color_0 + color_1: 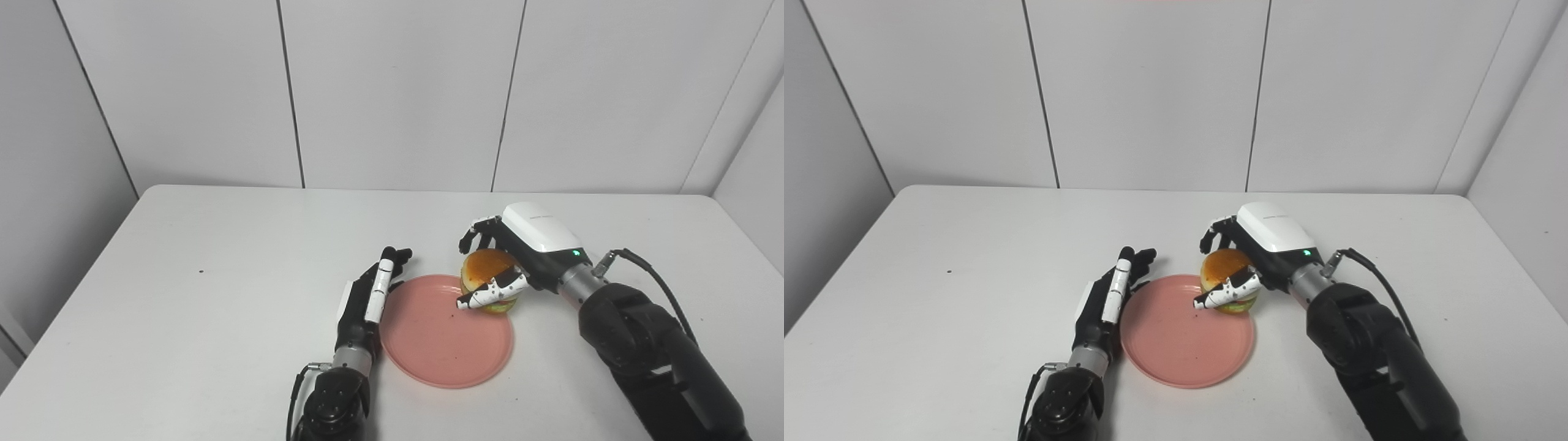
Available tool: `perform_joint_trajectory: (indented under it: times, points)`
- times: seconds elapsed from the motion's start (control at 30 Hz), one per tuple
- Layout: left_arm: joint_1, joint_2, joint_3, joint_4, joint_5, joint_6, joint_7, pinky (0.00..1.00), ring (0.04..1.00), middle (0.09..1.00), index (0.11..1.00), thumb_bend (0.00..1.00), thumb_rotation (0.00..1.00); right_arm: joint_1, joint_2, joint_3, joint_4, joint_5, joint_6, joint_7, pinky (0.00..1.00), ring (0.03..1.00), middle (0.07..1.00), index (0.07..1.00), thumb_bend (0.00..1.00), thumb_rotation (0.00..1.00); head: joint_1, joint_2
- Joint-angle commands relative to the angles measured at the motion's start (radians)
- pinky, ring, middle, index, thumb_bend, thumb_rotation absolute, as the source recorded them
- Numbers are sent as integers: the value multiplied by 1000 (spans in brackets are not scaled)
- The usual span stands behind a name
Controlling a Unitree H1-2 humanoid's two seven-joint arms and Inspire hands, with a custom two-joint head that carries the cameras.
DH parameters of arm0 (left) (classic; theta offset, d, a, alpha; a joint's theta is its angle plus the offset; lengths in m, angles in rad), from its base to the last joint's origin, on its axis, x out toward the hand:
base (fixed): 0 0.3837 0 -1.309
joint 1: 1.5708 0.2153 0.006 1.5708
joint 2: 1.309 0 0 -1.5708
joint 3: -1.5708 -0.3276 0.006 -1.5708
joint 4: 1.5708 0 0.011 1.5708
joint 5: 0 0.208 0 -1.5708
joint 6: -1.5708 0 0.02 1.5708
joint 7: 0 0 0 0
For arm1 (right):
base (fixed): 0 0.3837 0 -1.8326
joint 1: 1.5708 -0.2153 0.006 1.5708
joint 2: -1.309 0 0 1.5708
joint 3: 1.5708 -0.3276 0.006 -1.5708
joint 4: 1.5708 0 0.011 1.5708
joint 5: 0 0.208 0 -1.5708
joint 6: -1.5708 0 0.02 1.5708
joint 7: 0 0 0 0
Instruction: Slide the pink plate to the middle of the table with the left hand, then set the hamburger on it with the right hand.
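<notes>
While gripped — hamburger [488, 277] over pink plate [441, 343]

Pink plate [444, 340]: lower centre, on white surface [214, 294]. Hamburger [488, 280]: gripped by right hand [511, 257] over plate's upper-right rim. Left hand [370, 294]: fingers extended, against plate's left edge.

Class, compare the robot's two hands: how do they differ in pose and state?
The right hand is shut around the orange-bunned hamburger at the round pink plate's far edge; the left hand holds nothing. The left is held on edge beside the plate's left rim, fingers straight; the right's curl. Both have black-and-white fingers.
</notes>
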Motion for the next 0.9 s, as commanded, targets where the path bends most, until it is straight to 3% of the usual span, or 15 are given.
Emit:
perform_joint_trajectory:
  times: [0.0, 0.23, 0.5, 0.7, 0.87]
  points:
    - [-10, -40, -6, 18, 5, 10, 7, 969, 920, 852, 712, 663, 963, -56, 5, -2, -6, 5, -58, -27, 274, 348, 425, 529, 716, 395, 6, 1]
    - [-14, -35, -16, 32, 16, -3, 5, 990, 914, 850, 723, 653, 989, -49, 16, 15, 0, 7, -64, -14, 269, 343, 425, 531, 722, 385, 21, 8]
    - [-18, -35, -21, 49, 37, -7, 7, 984, 911, 848, 715, 649, 1000, -41, 34, 46, 5, 0, -61, -5, 274, 350, 435, 538, 725, 439, 24, 13]
    - [-19, -33, -18, 49, 30, -7, -1, 983, 929, 879, 774, 646, 1000, -26, 38, 70, -3, -8, -53, 13, 290, 364, 441, 515, 721, 472, 22, 16]
    - [-16, -33, -21, 48, 34, -9, -1, 983, 940, 876, 772, 646, 1000, -3, 45, 70, -9, -2, -57, 12, 293, 369, 451, 518, 710, 427, 21, 20]
